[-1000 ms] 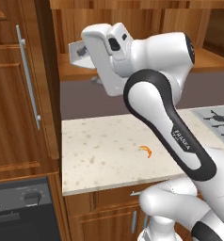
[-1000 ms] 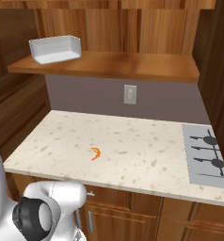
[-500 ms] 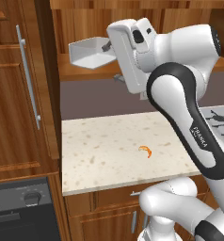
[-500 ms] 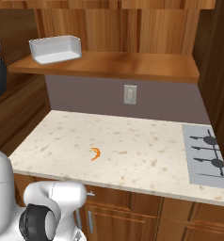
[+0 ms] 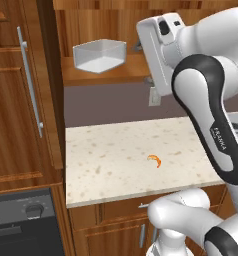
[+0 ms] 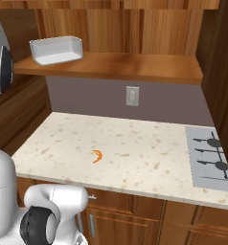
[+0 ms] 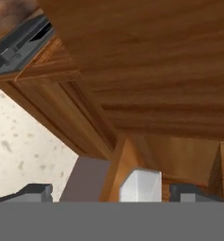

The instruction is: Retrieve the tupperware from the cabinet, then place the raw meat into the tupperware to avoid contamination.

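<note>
The tupperware [image 5: 99,55] sat empty on the lighter wood shelf [image 5: 131,70] of the open cabinet [image 6: 135,28], toward the shelf's left end, at about 11 o'clock in the left base view and at 10 o'clock in the right base view [image 6: 56,49]. In the hand view it showed as a white block [image 7: 141,186] at 6 o'clock, between the two finger tips. The gripper [image 7: 111,194] stood wide open and held nothing; one tip [image 7: 36,192] lay at 7 o'clock and the other at 5 o'clock. The raw meat [image 5: 154,160] lay alone on the speckled table [image 5: 106,160], near the middle, well below the shelf; the right base view put it at 7 o'clock [image 6: 97,156]. A wall outlet [image 6: 132,96] sat on the grey backsplash above the table. A stove top [image 6: 212,160] adjoined the table at 3 o'clock. A tall door with a long silver handle [image 5: 30,82] stood at 9 o'clock in the left base view.
</note>
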